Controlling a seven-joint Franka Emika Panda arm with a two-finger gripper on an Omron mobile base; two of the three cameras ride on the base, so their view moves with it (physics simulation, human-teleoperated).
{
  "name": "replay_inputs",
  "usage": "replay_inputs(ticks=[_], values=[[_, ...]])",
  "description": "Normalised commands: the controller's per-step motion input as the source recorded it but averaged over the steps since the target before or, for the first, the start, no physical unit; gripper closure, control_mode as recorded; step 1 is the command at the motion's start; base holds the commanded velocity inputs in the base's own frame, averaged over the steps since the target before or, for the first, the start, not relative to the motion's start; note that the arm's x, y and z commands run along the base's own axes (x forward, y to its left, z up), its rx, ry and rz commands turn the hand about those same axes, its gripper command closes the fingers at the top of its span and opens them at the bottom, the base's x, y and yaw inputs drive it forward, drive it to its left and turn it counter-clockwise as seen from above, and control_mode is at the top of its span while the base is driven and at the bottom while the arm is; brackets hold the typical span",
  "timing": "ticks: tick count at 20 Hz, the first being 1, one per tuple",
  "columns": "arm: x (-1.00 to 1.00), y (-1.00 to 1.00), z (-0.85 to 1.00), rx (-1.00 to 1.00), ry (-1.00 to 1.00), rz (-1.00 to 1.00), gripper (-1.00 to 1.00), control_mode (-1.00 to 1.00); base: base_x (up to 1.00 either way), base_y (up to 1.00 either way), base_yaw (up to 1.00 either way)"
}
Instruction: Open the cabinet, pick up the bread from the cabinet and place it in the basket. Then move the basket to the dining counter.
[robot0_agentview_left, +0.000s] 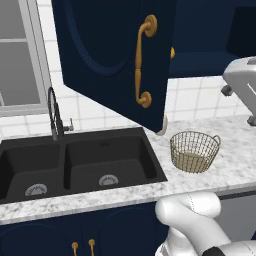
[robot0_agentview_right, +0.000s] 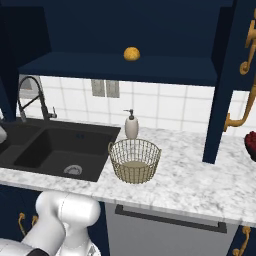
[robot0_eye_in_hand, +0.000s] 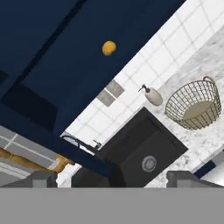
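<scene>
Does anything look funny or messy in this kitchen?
Nothing is spilled, broken or knocked over. The cabinet doors hang wide open, and the bread sits all alone on its shelf. The basket stands upright on the worktop, beside the soap bottle.

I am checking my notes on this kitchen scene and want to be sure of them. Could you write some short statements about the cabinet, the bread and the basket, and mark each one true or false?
1. The cabinet doors stand open. True.
2. The bread lies inside the basket. False: it sits on the cabinet shelf, above the counter.
3. The basket stands on the marble worktop, right of the black sink. True.
4. The soap bottle stands in the sink. False: it stands on the worktop behind the basket.
5. The gripper holds the bread. False: its jaws are open and empty.
</scene>
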Motion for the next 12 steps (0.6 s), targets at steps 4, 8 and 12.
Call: replay_inputs(ticks=[4,8,12], values=[[0.64,-0.46,-0.52,0.65,0.22,0.12,-1.0,-1.0,0.0,0.0,0.0],[0.68,0.15,0.0,0.44,0.55,0.2,-1.0,-1.0,0.0,0.0,0.0],[0.37,0.45,-0.02,0.2,0.41,0.24,-1.0,-1.0,0.0,0.0,0.0]])
